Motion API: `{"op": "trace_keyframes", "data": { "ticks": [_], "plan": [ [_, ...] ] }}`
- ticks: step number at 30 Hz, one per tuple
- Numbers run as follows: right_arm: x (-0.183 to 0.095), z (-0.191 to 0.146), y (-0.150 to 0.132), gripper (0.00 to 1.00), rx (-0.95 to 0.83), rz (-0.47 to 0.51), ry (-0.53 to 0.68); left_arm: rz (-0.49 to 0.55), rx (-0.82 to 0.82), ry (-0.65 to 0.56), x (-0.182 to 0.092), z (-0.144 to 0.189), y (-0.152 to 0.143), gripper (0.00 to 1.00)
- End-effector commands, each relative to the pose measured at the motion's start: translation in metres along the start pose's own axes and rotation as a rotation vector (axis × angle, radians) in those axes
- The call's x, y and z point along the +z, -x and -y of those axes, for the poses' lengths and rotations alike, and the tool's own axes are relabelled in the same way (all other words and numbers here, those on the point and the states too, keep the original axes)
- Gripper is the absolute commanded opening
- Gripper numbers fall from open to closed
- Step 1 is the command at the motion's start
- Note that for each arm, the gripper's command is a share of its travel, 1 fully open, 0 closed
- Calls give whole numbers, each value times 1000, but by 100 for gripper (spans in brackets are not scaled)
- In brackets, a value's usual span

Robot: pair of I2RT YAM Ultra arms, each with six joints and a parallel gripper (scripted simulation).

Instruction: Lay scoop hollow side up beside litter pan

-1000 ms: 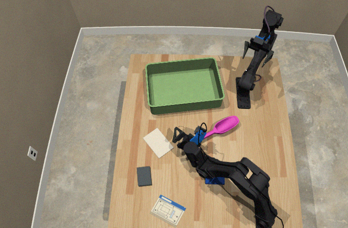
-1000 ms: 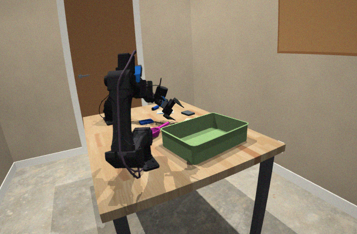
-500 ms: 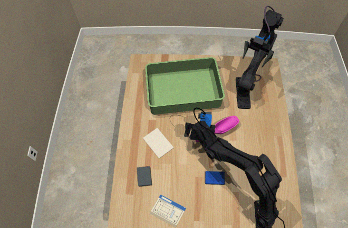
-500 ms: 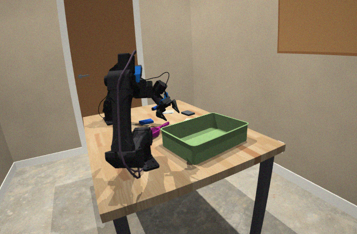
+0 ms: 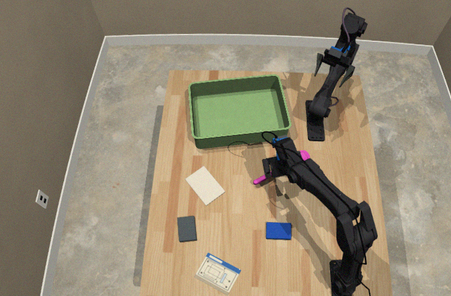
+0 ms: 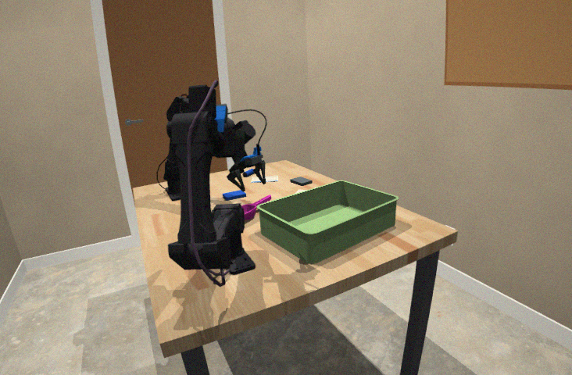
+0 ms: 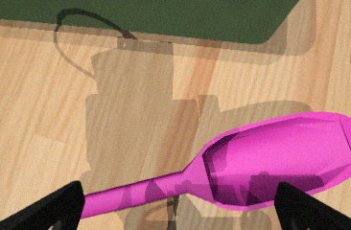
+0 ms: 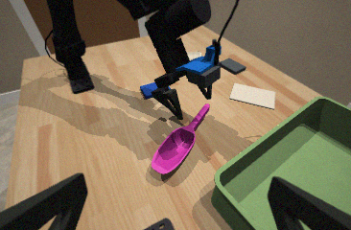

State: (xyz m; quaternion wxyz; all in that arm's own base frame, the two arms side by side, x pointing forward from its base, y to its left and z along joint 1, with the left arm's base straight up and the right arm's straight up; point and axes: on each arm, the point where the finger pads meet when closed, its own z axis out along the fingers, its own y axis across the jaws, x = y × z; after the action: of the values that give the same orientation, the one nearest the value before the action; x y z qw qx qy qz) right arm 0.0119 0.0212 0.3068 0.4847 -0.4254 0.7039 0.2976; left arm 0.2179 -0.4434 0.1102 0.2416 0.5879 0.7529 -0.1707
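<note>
A: Scoop (image 5: 304,155) (image 6: 248,212) (image 7: 279,153) (image 8: 174,150) status?
B: On the table (image 5: 233,216) (image 6: 420,230) (image 7: 30,96) (image 8: 63,158), hollow up, near the litter pan (image 5: 233,138) (image 6: 280,234) (image 7: 183,19) (image 8: 231,206) with bare wood between. Left gripper (image 5: 273,168) (image 6: 253,185) (image 7: 179,184) (image 8: 195,107) is above it, fingers wide apart, nothing held. Right gripper (image 5: 328,80) (image 8: 178,178) also spread and empty.
A: Done, then?
B: Orientation looks right. Gap may be too big for "close beside", so probably a regrasp and nudge.
A: How?
B: Fingers are spread roughly along the handle (image 5: 260,179) (image 6: 263,201) (image 7: 135,192) (image 8: 200,117). Wrist should turn until they straddle its sides, centre on it, then go straight down. Close gently; hard contact off-centre could roll the bowl.
A: Then?
B: Small lift or level slide toward the pan wall, stopping short of contact so the pan doesn't shift or turn. Set down flat, open fully, rise vertically. Cable and fingers should clear the rim.
</note>
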Motion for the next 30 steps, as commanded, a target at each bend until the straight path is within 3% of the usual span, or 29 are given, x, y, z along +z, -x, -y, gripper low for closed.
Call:
{"op": "trace_keyframes", "data": {
  "ticks": [1, 11, 30],
  "plan": [
    [-8, 0, 3, 100, -13, 21, 7, -109, -106, 26, -26, 7, -1, 100],
    [-8, 0, 3, 100, -13, 21, 7, -165, -152, 45, -52, 34, 0, 100],
    [-5, 0, 1, 100, -4, 9, 2, -159, -142, 34, -46, 34, 0, 100]
  ]
}}
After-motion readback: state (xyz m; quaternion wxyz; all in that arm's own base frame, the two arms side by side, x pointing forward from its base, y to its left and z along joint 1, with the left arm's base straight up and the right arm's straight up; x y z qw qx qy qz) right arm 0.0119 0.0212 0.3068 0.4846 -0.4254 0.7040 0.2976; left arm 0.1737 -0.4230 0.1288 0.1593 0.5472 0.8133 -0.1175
